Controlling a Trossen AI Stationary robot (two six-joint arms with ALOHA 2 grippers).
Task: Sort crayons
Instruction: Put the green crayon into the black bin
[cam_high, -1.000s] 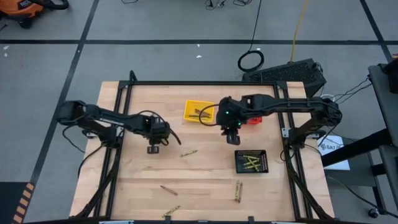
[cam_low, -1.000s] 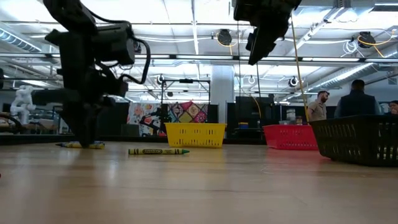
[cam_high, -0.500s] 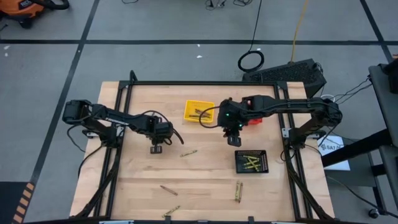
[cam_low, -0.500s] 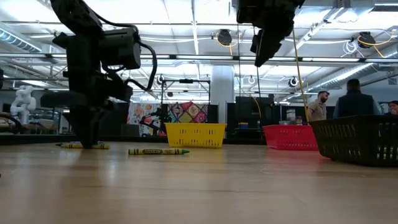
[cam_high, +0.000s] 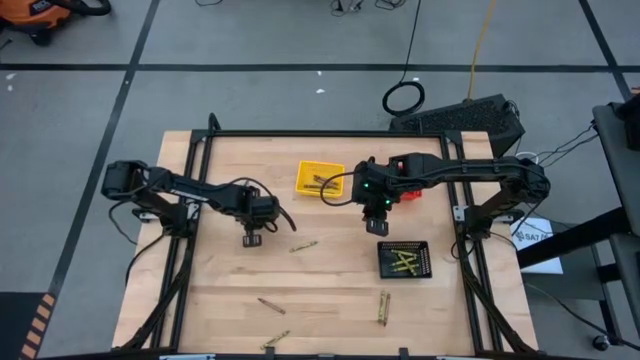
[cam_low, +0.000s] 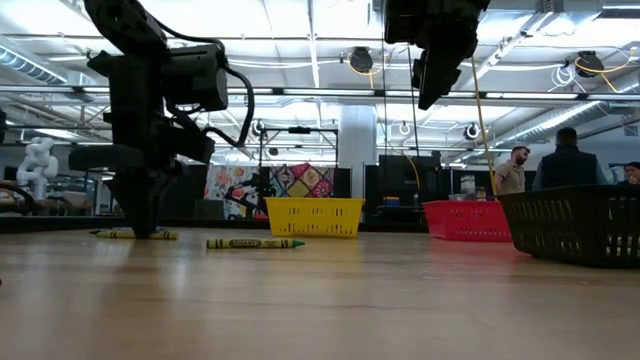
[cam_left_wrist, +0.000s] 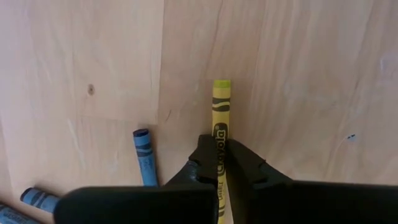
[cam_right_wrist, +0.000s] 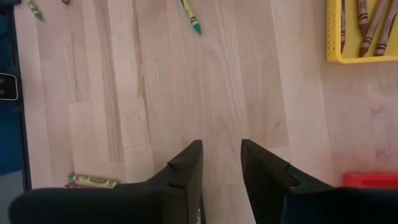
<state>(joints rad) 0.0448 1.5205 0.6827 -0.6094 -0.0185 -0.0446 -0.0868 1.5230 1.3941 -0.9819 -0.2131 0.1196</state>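
left hand (cam_left_wrist: 219, 163) is down on the desk (cam_high: 330, 290), pinching a yellow crayon (cam_left_wrist: 220, 118) w/ the long side poking straight out past its fingers. yellow basket (cam_high: 318, 179) sits further back. right hand (cam_high: 377, 225) up in the air, fingers spread, holding nothing.

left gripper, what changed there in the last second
The left gripper closed its fingers on a yellow crayon lying on the table, after shifting a little toward the table's middle. The right gripper drifted slightly toward the black basket and hangs open above the wood. The loose crayons and the yellow basket and black basket stayed where they were.
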